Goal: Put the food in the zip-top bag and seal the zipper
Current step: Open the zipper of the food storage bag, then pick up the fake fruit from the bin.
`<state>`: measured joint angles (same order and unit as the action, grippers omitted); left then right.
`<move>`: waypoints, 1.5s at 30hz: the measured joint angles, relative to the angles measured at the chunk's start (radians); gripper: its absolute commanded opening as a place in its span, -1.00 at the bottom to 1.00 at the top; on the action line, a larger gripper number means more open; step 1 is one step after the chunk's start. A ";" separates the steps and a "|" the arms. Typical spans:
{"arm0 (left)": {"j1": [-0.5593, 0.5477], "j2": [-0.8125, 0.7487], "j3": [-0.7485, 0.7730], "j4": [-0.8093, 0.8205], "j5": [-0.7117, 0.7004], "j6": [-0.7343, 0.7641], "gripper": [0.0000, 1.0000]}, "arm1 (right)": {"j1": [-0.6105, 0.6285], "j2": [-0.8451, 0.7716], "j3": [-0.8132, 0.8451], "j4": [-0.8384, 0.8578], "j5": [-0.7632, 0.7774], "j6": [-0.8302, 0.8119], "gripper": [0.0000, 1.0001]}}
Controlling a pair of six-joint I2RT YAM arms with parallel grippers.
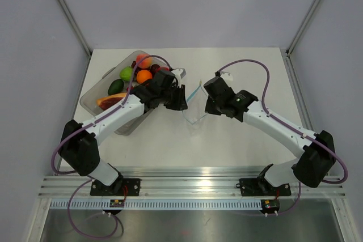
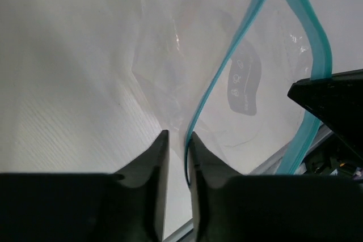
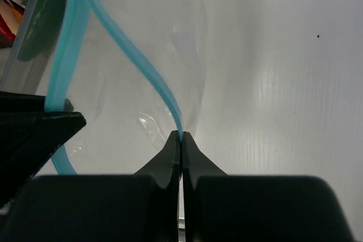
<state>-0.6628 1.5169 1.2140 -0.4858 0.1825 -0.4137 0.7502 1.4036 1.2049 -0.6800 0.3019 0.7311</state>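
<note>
Mouth-holding is the step in hand, I judge: your right gripper [image 3: 181, 135] is pinched together on one lip of the zipper [image 3: 148, 69], while the left gripper [image 2: 177, 135] has its jaws a sliver apart around the other lip; whether they grip it, you cannot tell. The zip-top bag [image 1: 196, 116] sits between them, seemingly empty. The food [image 1: 144, 76] lies in the tub [image 1: 89, 101], partly under the left arm [image 1: 113, 117]. Next, free one gripper to fetch a piece without collapsing the mouth.

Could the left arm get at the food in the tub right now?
Probably not yet. The food lies in the open tub beside it, but the left tool has its jaws slightly apart around the zipper and would have to move clear first.
</note>
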 measured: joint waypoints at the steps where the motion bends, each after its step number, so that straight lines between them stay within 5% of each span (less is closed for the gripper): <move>1: 0.000 0.007 0.013 -0.002 0.000 0.010 -0.11 | 0.000 0.000 0.011 -0.014 0.007 0.000 -1.00; 3: 0.000 0.024 0.044 -0.015 0.004 0.023 0.29 | 0.000 0.002 0.037 -0.040 0.027 0.001 -1.00; 6: 0.000 0.045 0.091 -0.032 0.023 0.036 0.48 | 0.000 0.012 0.083 -0.083 0.061 0.000 -1.00; 15: 0.028 0.051 0.238 -0.074 0.070 0.073 0.50 | 0.000 0.074 0.173 -0.144 0.109 -0.023 -1.00; 27: 0.285 0.110 0.286 -0.137 0.045 0.055 0.69 | 0.000 0.122 0.193 -0.154 0.104 -0.049 -1.00; 45: 0.308 0.516 0.658 -0.190 -0.196 0.126 0.98 | 0.000 0.139 0.194 -0.136 0.096 -0.062 -1.00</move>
<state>-0.3550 2.0327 1.8717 -0.6758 -0.0132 -0.2882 0.7502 1.5425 1.3987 -0.8162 0.3981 0.6693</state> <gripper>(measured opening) 0.987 0.011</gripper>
